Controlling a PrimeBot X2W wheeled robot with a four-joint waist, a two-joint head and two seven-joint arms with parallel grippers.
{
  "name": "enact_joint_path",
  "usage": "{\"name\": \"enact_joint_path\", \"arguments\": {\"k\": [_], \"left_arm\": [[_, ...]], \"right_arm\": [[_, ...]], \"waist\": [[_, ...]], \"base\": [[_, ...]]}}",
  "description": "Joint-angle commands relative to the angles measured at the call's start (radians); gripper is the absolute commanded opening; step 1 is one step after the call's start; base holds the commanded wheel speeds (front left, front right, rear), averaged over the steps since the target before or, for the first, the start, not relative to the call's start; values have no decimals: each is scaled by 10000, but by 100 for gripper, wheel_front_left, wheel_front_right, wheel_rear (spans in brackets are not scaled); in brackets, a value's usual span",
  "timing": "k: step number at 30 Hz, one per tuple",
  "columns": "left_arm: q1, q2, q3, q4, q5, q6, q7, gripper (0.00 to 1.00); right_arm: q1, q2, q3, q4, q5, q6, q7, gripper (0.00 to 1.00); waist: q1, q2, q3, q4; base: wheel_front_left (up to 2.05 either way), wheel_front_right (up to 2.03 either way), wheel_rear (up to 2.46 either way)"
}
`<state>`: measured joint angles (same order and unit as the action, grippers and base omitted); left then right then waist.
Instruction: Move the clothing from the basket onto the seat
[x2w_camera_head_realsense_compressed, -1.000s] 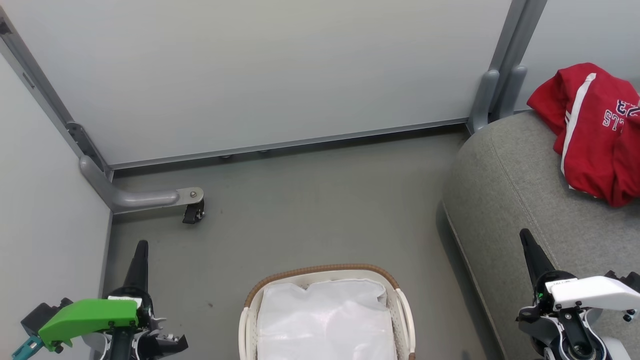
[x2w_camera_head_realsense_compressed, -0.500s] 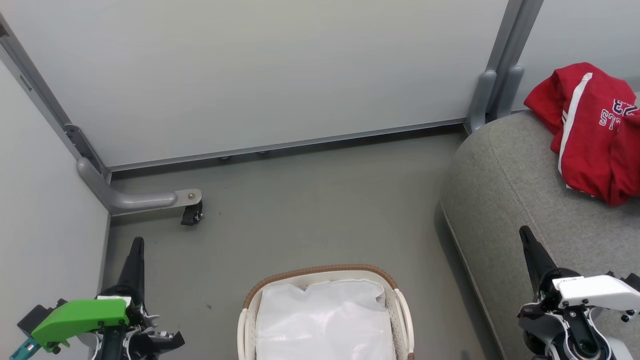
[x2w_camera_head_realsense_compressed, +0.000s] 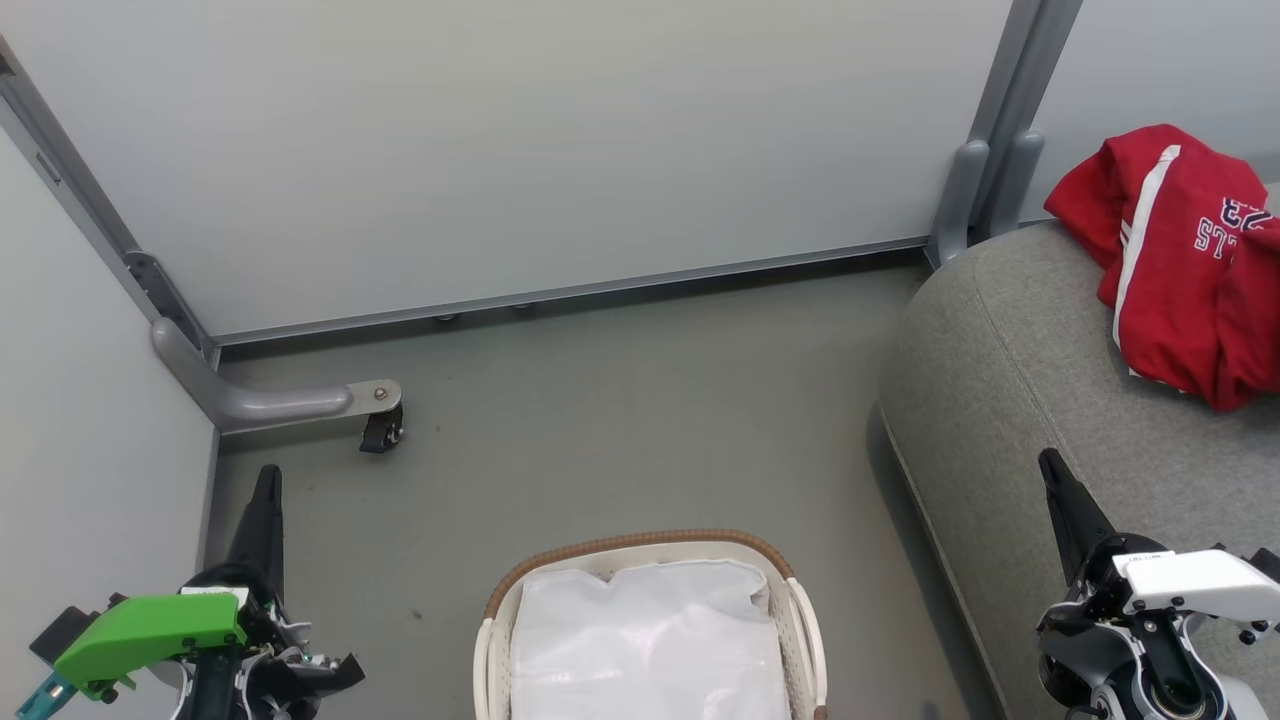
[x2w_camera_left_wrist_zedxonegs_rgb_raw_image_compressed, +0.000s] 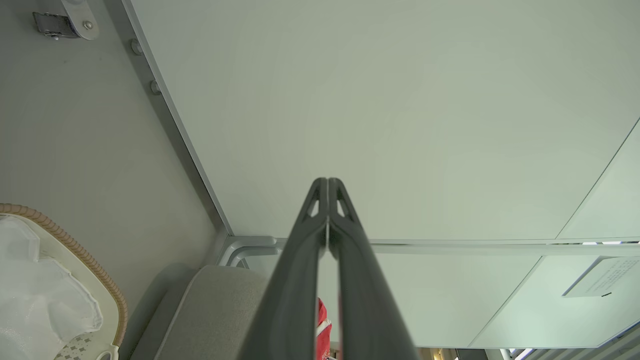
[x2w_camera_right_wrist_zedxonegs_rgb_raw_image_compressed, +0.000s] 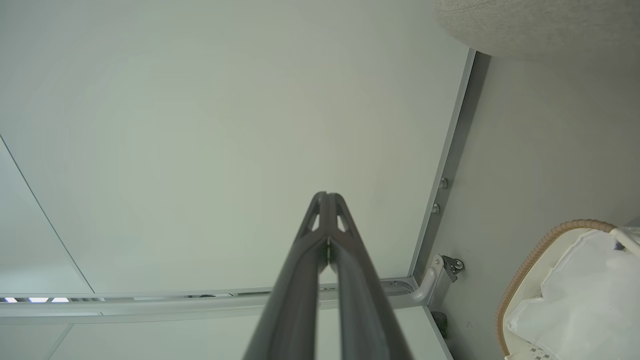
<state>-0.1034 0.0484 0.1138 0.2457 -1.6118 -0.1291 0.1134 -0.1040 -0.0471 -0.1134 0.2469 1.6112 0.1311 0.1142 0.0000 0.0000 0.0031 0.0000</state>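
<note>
Red clothing (x2w_camera_head_realsense_compressed: 1180, 260) with white stripes and lettering lies heaped on the grey seat (x2w_camera_head_realsense_compressed: 1010, 370) at the right. A sliver of the clothing (x2w_camera_left_wrist_zedxonegs_rgb_raw_image_compressed: 322, 320) peeks between my left fingers. The white basket (x2w_camera_head_realsense_compressed: 640, 545) with a brown rim stands on the floor at bottom centre, holding a white liner (x2w_camera_head_realsense_compressed: 645, 640). My left gripper (x2w_camera_head_realsense_compressed: 266, 480) is shut and empty at lower left, left of the basket. My right gripper (x2w_camera_head_realsense_compressed: 1050, 465) is shut and empty at lower right, over the seat's front edge. Both wrist views show fingertips pressed together: the left gripper (x2w_camera_left_wrist_zedxonegs_rgb_raw_image_compressed: 328, 182) and the right gripper (x2w_camera_right_wrist_zedxonegs_rgb_raw_image_compressed: 327, 196).
Grey partition panels wall in the floor at the back and left. A metal foot with a black caster (x2w_camera_head_realsense_compressed: 380, 428) juts out at the left. A partition post (x2w_camera_head_realsense_compressed: 965, 200) stands beside the seat's rear corner. Bare floor (x2w_camera_head_realsense_compressed: 640, 420) lies between basket and back panel.
The whole head view has shifted slightly, so the camera moved. Both grippers sit a little higher and outward in the picture, still shut. The clothing and basket lie as before.
</note>
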Motion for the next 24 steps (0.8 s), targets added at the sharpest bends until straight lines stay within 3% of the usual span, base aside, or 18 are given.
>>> {"name": "enact_joint_path", "arguments": {"k": [1, 24], "left_arm": [[-98, 55, 26, -17, -30, -44, 37, 0], [-99, 49, 33, -18, -22, -43, 42, 0]], "right_arm": [[-80, -60, -20, -46, 33, -7, 37, 0], [-79, -60, -19, -45, 34, -7, 36, 0]], "waist": [[0, 0, 0, 0], [0, 0, 0, 0]], "base": [[0, 0, 0], [0, 0, 0]]}}
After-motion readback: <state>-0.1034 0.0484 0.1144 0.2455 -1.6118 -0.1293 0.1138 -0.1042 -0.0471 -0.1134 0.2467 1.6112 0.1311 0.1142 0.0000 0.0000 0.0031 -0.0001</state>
